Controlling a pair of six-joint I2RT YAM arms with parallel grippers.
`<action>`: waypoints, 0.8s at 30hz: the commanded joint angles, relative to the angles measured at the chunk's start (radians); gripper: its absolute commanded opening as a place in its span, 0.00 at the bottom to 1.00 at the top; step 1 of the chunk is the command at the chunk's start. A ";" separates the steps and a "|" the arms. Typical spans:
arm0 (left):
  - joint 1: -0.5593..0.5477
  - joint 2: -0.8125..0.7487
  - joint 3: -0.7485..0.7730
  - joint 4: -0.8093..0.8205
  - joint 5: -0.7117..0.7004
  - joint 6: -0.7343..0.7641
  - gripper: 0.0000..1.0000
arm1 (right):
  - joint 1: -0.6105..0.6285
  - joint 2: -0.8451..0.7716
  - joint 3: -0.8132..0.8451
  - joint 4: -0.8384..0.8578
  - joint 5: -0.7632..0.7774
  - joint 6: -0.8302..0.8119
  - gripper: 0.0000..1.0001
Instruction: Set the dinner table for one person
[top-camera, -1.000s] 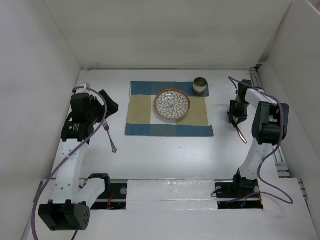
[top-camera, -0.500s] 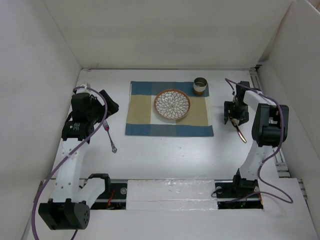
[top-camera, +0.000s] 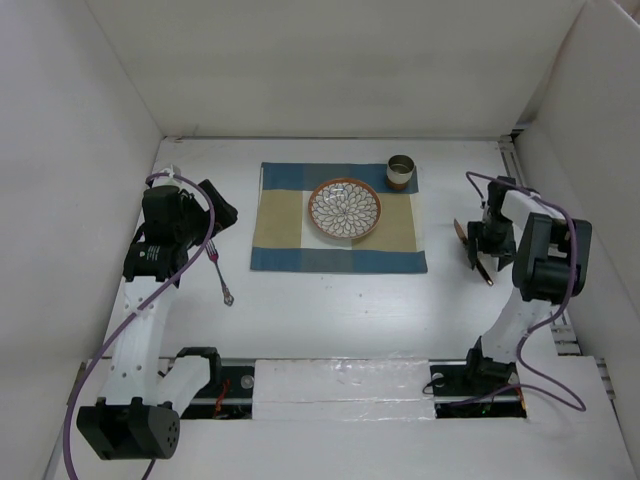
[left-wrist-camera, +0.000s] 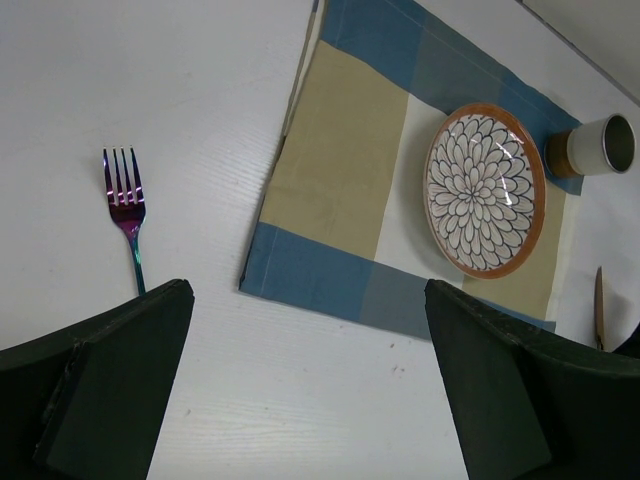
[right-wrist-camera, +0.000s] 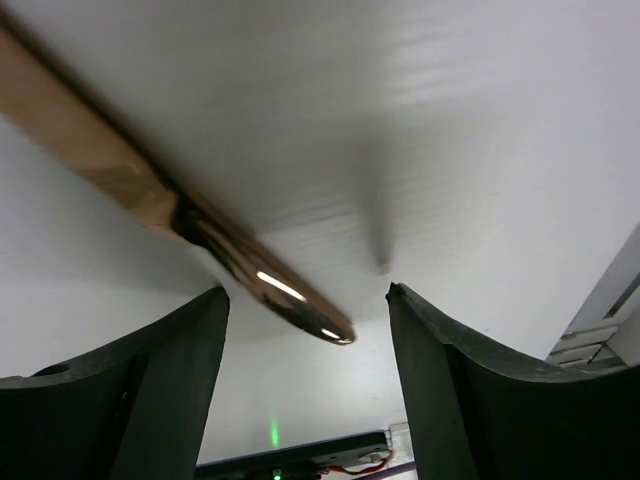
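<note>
My left gripper (left-wrist-camera: 308, 300) hangs wide open and empty, left of the blue-and-tan checked cloth placemat (left-wrist-camera: 345, 170). My right gripper (right-wrist-camera: 305, 300), right of that placemat, stands open and grips nothing. A slim copper-coloured metal utensil (right-wrist-camera: 140, 190) lies loose, its end between my fingers. The flat white rectangular dinner table (top-camera: 340, 310) spreads under the placemat.

Left arm (top-camera: 135, 330) folded at the elbow, wrist angled downward, left gripper (left-wrist-camera: 308, 290) spread to its widest; right arm (top-camera: 510, 312) reared up and bent forward, right gripper (right-wrist-camera: 305, 300) pointed down, fingers parted, clamping nothing.
</note>
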 joint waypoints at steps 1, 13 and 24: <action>0.003 -0.021 0.018 0.013 -0.006 0.016 1.00 | -0.058 -0.010 -0.035 0.025 0.046 -0.054 0.71; -0.006 -0.011 0.018 0.013 -0.006 0.016 1.00 | 0.034 0.139 0.034 0.028 -0.096 -0.142 0.66; -0.006 -0.011 0.018 0.013 0.003 0.016 1.00 | 0.062 0.148 0.063 0.048 -0.106 -0.160 0.62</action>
